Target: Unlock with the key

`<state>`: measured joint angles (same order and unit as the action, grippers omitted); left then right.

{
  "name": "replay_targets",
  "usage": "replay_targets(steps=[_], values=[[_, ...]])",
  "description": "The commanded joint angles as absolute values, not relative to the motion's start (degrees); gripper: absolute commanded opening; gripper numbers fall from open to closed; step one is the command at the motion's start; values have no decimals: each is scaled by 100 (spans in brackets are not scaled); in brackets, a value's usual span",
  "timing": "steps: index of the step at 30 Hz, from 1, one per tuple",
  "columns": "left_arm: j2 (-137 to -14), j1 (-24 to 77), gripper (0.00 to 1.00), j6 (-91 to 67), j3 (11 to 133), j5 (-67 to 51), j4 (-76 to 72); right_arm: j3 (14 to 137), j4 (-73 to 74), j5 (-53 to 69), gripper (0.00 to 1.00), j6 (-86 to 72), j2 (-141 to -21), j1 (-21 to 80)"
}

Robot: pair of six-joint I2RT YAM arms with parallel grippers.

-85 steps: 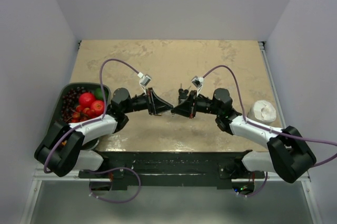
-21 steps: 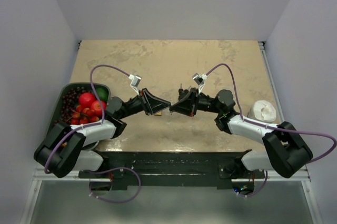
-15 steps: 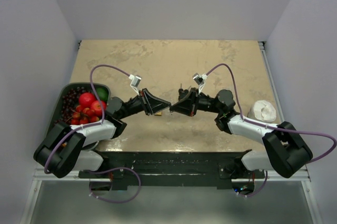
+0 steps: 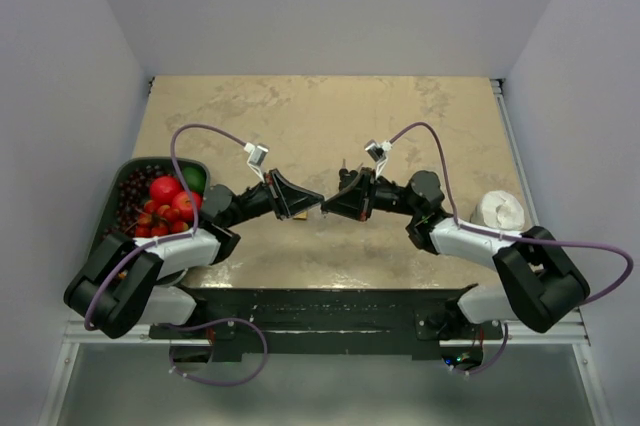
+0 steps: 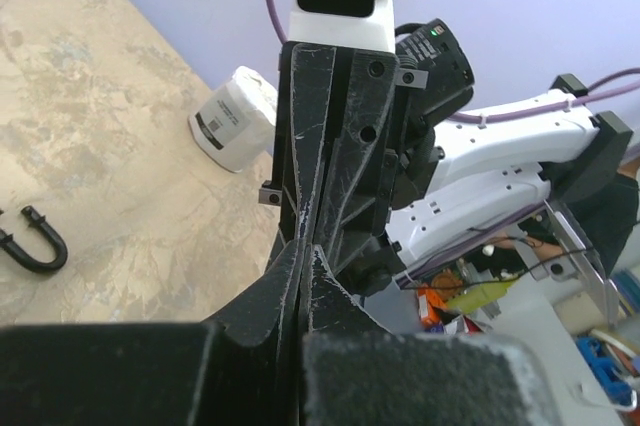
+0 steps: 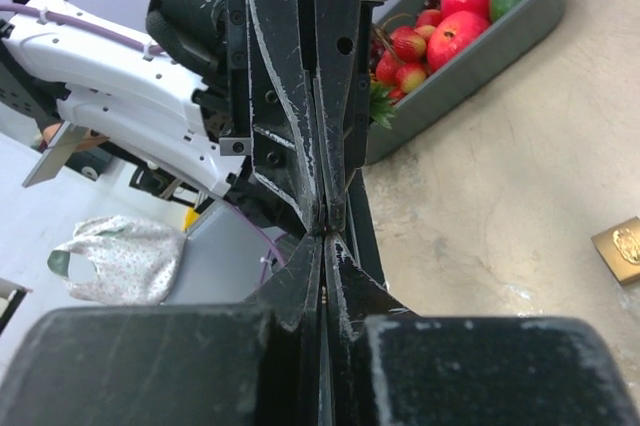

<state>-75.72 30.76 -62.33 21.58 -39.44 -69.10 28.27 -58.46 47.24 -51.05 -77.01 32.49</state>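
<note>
My left gripper (image 4: 306,208) and right gripper (image 4: 330,210) point at each other tip to tip above the table's near middle, both shut. In the right wrist view my gripper (image 6: 325,234) shows a thin glint of metal pinched between its pads, which looks like the key. In the left wrist view my gripper (image 5: 305,246) is shut and I see nothing in it. A brass padlock body (image 6: 620,246) lies on the table below the left gripper. A black U-shaped shackle (image 5: 30,246) lies on the table apart from it.
A dark tray (image 4: 125,171) of red fruit, berries and a green fruit sits at the left edge and also shows in the right wrist view (image 6: 480,56). A white roll (image 4: 500,211) stands at the right. Walls close in the table on three sides.
Since 2.8 s ago my left gripper has risen a little and the right gripper has risen with it. Over the last half second almost nothing has moved.
</note>
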Motion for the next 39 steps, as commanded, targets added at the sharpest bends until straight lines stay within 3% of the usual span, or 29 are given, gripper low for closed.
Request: replay_targets(steps=[1,9,16,25,27,34,36,37,39], values=[[-7445,3085,0,-6073,2118,-3481,-6891,2857,-6108,4465,10,-5107,-7884,3234],[-7277,3059,0,-5757,2364,-3111,-6179,2690,-6214,4421,32,-5054,-7989,3226],[-7304,3050,0,-5748,2391,-3225,-6196,2637,-6302,4403,36,-5054,-7972,3226],[-7356,3041,0,-5731,2399,-3366,-6284,2610,-6390,4395,11,-5080,-7998,3217],[-7374,3041,0,-5713,2399,-3401,-6284,2593,-6416,4377,2,-5098,-8007,3217],[-7278,3041,2,-5318,2548,-3437,-5890,2531,-6434,4298,0,-5142,-7989,3225],[-7129,3032,19,-4941,2689,-3340,-5372,2514,-6364,4158,0,-5124,-7946,3208],[-7058,3041,45,-4800,2733,-3270,-5179,2488,-6320,4088,0,-5107,-7893,3191],[-6786,3041,69,-4370,2821,-3024,-4572,2470,-6065,3868,0,-5036,-7805,3138]])
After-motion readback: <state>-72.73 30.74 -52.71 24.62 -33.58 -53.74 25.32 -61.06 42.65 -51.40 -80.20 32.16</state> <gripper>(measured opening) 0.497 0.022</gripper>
